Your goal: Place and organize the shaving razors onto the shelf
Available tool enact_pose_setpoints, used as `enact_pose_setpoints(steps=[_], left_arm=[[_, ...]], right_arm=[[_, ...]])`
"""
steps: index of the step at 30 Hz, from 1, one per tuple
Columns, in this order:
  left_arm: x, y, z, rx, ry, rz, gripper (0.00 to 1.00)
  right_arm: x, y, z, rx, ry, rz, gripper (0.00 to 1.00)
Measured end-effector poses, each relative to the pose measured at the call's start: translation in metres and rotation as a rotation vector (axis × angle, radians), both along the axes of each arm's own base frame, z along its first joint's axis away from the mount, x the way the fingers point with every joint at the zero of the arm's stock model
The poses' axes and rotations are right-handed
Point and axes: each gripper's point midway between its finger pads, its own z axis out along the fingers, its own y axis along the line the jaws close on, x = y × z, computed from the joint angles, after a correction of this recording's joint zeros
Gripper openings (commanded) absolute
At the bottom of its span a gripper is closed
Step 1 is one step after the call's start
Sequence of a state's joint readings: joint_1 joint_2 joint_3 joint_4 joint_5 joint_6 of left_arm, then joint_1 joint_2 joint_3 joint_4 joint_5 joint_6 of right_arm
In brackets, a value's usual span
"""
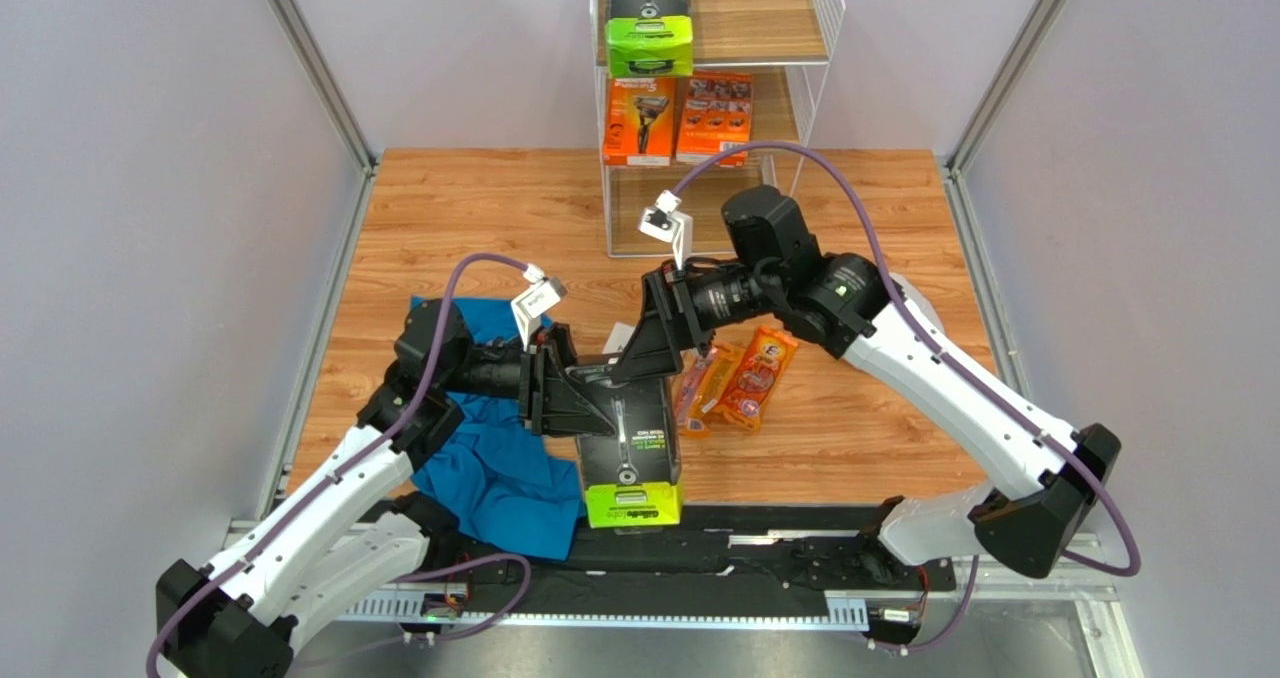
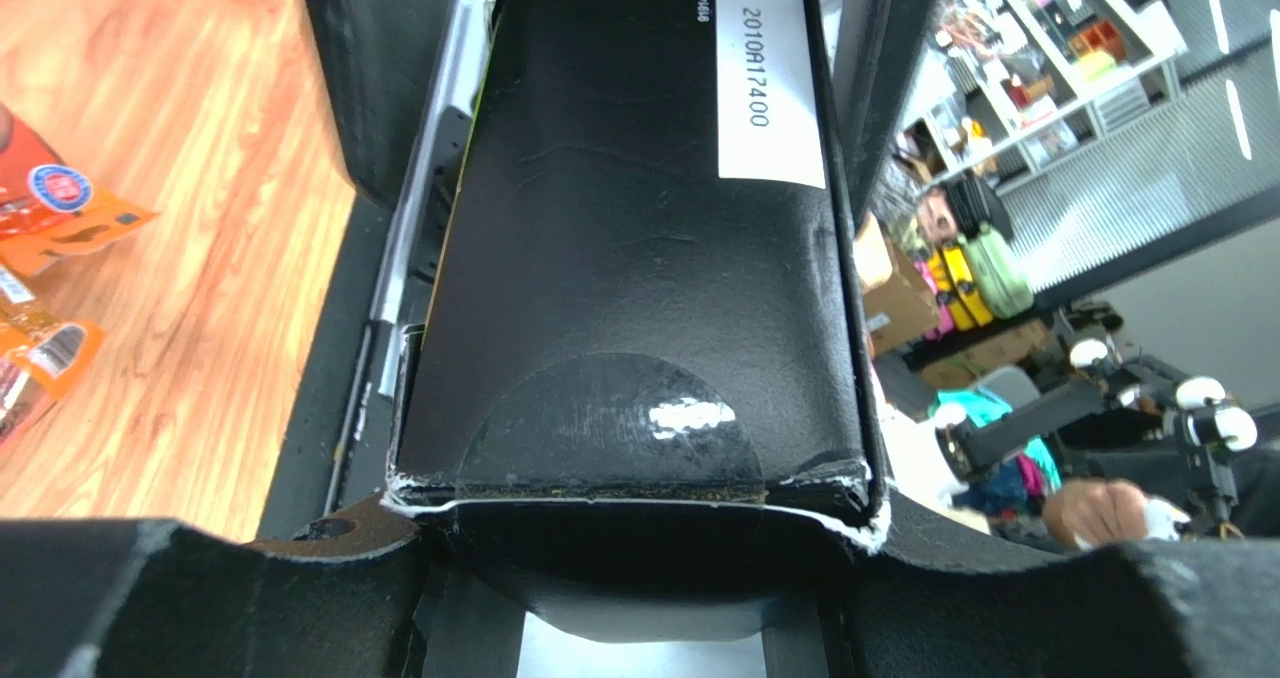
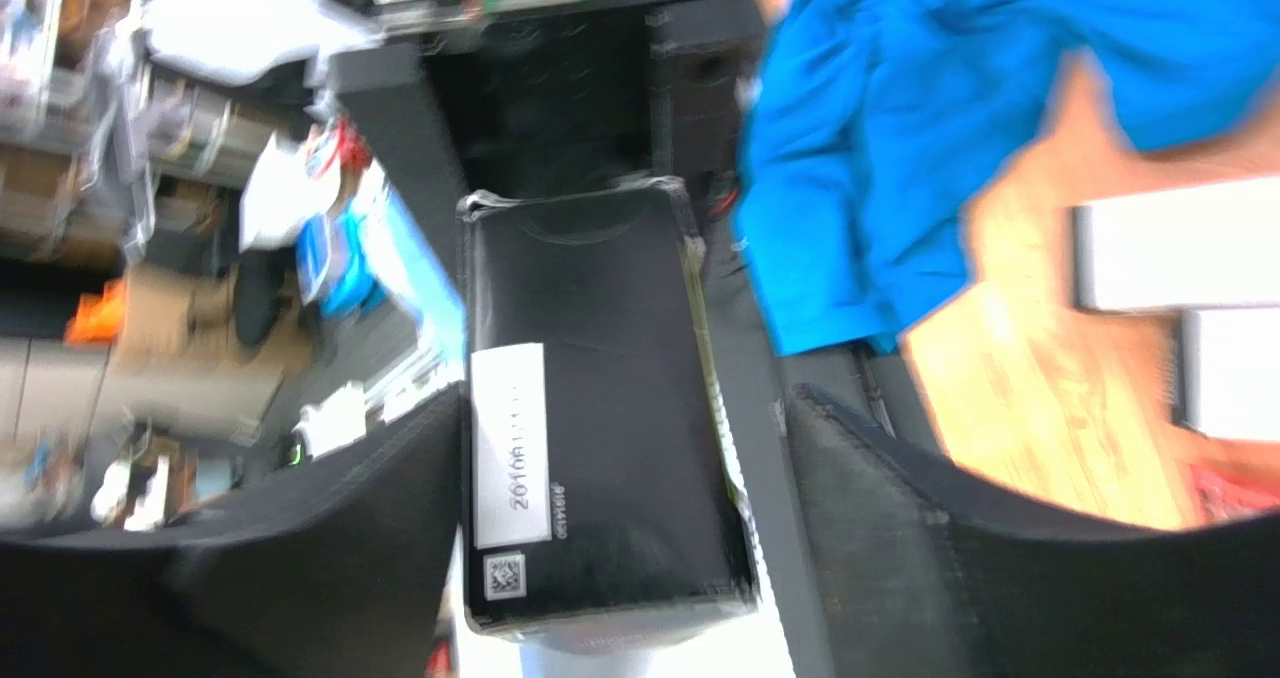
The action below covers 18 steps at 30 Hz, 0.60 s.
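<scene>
Shaving razors are split between the shelf (image 1: 751, 18) and the wooden table (image 1: 451, 213). On the shelf's top tier stands 1 black-and-green box (image 1: 649, 18), at the tier's left side. On the tier below it, 2 orange packs (image 1: 676, 120) stand side by side, also at the left. Above the table, a black box (image 1: 631, 461) with a lime-green end is held in the air near the front edge, its green end toward the arm bases, and both arms meet over its far half. The left gripper (image 1: 594, 405) comes in from the left and is clamped on this box. In the left wrist view the box fills the space between the fingers (image 2: 150, 588), and its corners are crumpled where they meet the pads. The right gripper (image 1: 643, 356) reaches in from the right with its jaws spread around the same box. In the blurred right wrist view 1 finger (image 3: 301, 558) sits against the box's edge, while the other stands clear of it with a gap. Just right of the box, 2 orange blister packs (image 1: 736, 378) lie flat on the wood, angled and touching each other. A blue cloth (image 1: 489, 461) is bunched to the box's left, under the left arm. The right wrist view also shows 2 white boxes (image 3: 1157, 243) on the table beyond the cloth.
</scene>
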State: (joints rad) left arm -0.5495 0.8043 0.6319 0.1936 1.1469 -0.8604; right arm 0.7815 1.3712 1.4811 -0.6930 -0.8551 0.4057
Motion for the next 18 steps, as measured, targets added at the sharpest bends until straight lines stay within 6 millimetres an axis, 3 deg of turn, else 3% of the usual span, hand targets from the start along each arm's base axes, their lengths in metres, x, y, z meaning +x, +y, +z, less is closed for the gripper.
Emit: enact_pose_setpoints(steps=[4,8,9,12,18], left_arm=[[0.006,-0.002,-0.004,0.014,0.011,0.037,0.00],[0.012,-0.004,-0.003,0.015,0.013,0.071,0.00],[0.015,-0.005,-0.001,0.013,0.011,0.085,0.00],[0.026,-0.009,0.008,0.002,0.003,0.125,0.00],[0.056,-0.022,0.032,-0.038,-0.002,0.202,0.00]], right_arm=[[0.013,-0.012,-0.006,-0.027,-0.037,-0.176,0.99],[0.015,-0.039,-0.005,-0.005,-0.087,-0.348,1.00],[0.012,-0.054,-0.005,0.014,-0.101,-0.416,1.00],[0.010,-0.068,-0.004,0.059,-0.112,-0.491,1.00],[-0.004,-0.097,-0.031,0.162,-0.051,-0.626,1.00]])
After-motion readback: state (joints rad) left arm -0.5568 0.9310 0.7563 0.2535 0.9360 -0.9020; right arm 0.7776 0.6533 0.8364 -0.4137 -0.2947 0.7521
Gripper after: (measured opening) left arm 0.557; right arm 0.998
